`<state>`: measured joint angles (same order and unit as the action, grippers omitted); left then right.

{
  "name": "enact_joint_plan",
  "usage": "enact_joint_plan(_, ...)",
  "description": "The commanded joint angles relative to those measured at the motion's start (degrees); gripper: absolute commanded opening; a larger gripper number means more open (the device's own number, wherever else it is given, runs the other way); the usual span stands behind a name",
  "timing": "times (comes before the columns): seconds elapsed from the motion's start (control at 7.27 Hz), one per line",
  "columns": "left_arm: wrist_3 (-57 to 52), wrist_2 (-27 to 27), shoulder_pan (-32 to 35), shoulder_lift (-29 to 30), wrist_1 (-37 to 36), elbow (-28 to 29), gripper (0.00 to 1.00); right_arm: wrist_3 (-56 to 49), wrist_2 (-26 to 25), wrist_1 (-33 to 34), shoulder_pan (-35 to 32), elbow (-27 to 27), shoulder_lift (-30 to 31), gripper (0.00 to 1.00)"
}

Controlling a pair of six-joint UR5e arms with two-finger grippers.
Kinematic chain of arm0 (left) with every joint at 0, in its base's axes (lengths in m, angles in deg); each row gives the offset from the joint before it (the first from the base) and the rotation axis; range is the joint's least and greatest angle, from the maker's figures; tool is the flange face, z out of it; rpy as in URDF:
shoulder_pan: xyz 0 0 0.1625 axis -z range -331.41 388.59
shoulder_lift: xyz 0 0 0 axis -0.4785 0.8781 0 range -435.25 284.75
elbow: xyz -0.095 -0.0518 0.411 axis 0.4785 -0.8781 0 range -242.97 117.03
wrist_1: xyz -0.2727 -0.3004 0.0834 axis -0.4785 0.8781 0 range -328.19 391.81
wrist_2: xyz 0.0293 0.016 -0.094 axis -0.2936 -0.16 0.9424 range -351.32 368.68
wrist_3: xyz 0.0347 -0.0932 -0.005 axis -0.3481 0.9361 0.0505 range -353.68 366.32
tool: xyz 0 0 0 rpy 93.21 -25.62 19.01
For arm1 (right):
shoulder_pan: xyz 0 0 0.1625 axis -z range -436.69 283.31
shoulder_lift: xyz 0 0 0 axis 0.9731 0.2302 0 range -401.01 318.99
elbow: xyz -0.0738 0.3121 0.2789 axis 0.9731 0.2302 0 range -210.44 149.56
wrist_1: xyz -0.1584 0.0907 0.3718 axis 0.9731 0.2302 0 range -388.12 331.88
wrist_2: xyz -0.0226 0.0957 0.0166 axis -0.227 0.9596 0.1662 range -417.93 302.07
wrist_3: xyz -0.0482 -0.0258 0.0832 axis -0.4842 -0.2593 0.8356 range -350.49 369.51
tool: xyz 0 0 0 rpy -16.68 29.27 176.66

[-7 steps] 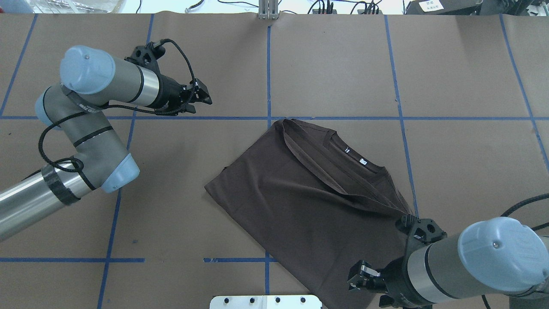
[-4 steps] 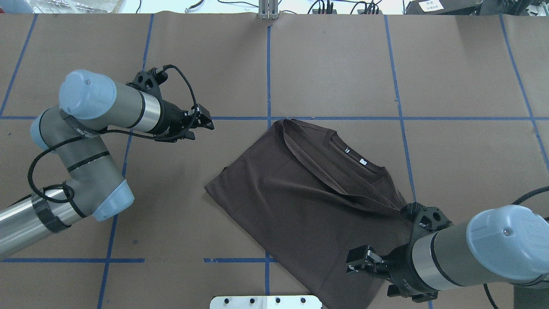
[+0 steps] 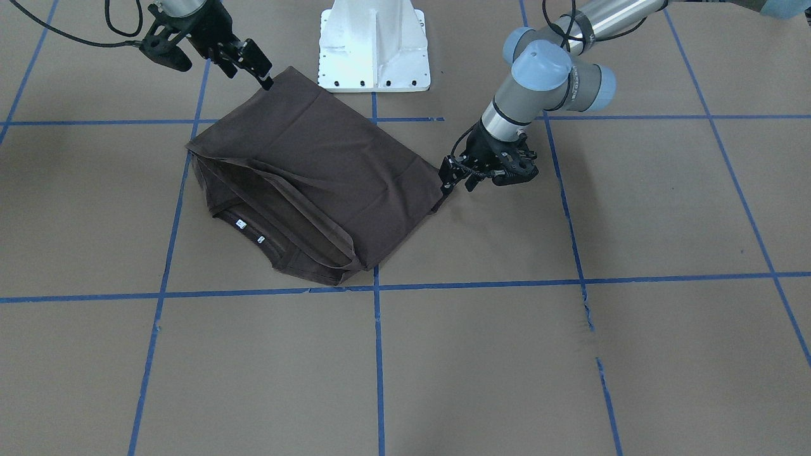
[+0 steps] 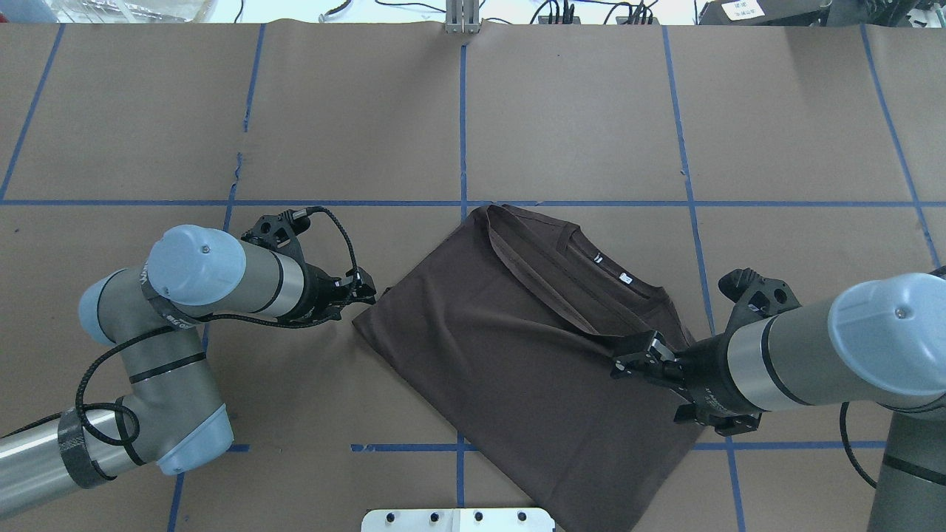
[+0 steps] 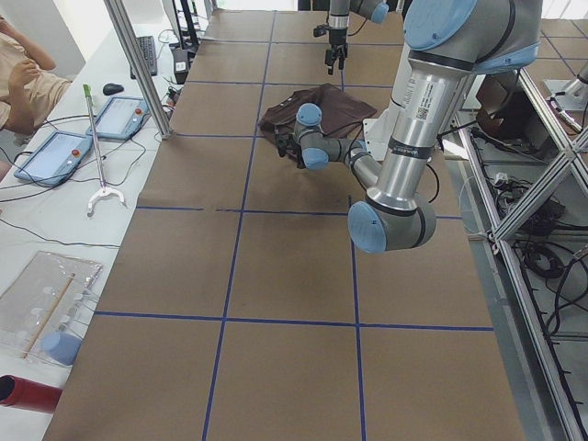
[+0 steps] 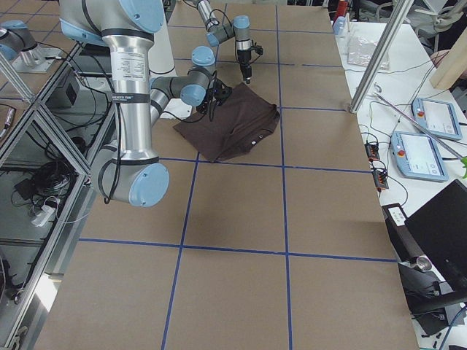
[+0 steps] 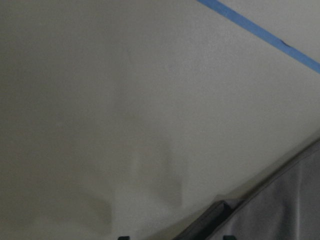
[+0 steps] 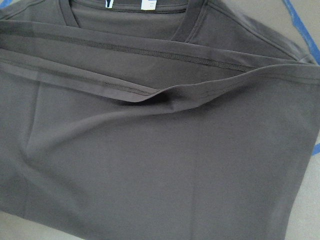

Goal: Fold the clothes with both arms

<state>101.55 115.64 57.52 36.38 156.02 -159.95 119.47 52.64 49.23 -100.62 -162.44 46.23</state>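
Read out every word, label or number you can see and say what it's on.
Nothing reads clearly.
Neck tags on the T-shirt: print too small to read.
White label beyond the table's far edge: blurred, unreadable.
Printing on the left arm's tube: too small to read.

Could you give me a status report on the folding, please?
Left hand open at the shirt's corner. Right hand open over its opposite side. Shirt partly folded. No obstruction seen.
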Motion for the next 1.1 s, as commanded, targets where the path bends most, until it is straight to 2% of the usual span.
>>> enact_joint_plan(0.0, 0.3, 0.2, -0.1, 0.3, -0.6, -0.1, 0.36, 0.1, 0.0, 0.0, -0.1, 0.8, -0.1, 1.0)
enact_joint_plan(0.41, 0.4, 0.2, -0.6, 0.2, -2.4, -1.2, 0.38, 0.1, 0.0, 0.0, -0.2, 0.8, -0.7, 1.0)
enact_joint_plan(0.55, 0.4, 0.2, -1.1, 0.3, -5.4, -2.7, 0.47, 0.1, 0.0, 0.1, -0.3, 1.0, -0.7, 1.0)
enact_joint_plan(0.69, 0.7, 0.1, -2.5, 0.5, -7.0, -2.9, 0.45, 0.1, 0.0, 0.0, -0.3, 1.0, -0.7, 1.0)
enact_joint_plan(0.96, 0.7, 0.1, -2.8, 0.7, -7.0, -2.8, 0.28, 0.1, 0.0, 0.0, -0.3, 1.3, -0.8, 1.0)
